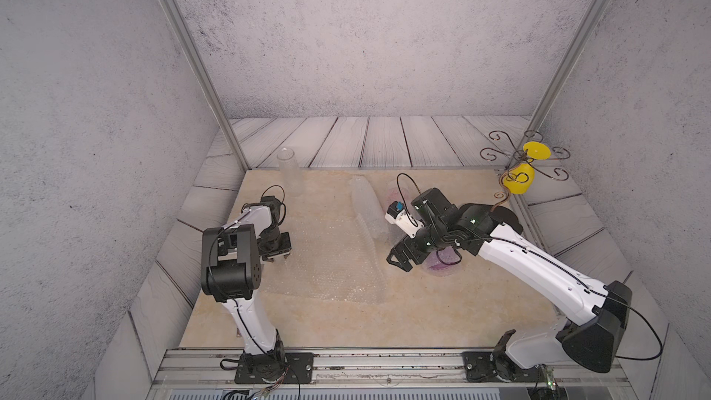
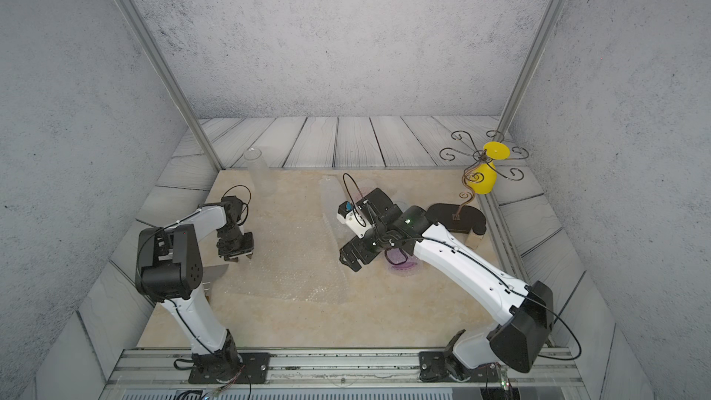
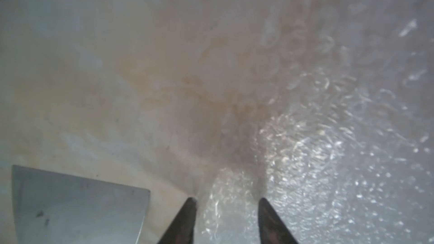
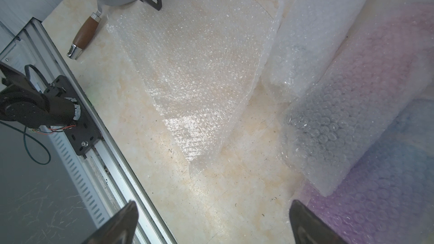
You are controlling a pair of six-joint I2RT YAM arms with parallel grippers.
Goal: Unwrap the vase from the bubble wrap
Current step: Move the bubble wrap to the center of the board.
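1. Table [image 1: 423, 321]: a beige stone-look top. Everything below lies on it.

2. Sheet [image 1: 327, 263]: bubble wrap spread flat across the middle of the table, between my two arms. It is clear, with fine bubbles. In the right wrist view the sheet [image 4: 199, 55] has no corner visibly curled up off the table.

3. Roll [image 1: 365, 205]: bubble wrap wound into a long tube. It lies along the sheet's right edge and runs toward the back of the table. In the right wrist view the roll [image 4: 305, 31] touches the sheet.

4. Bundle [image 4: 387, 184]: a wrapped shape just right of the roll, under my right arm. Purple and blue show through its bubbles. What is inside cannot be read.

5. Right gripper [image 1: 398, 261]: it hovers over the table near the ends of the roll and the bundle. The jaws stand fully apart, with only bare table between them [image 4: 213, 202].

6. Left gripper [image 1: 277, 259]: tips down at the sheet's left edge. In the left wrist view [image 3: 227, 200] the jaws stand partly apart with a raised fold of the sheet between them. I cannot tell whether they pinch it.

7. Scraper [image 4: 87, 30]: wooden handle, steel blade, lying flat just beside my left gripper.
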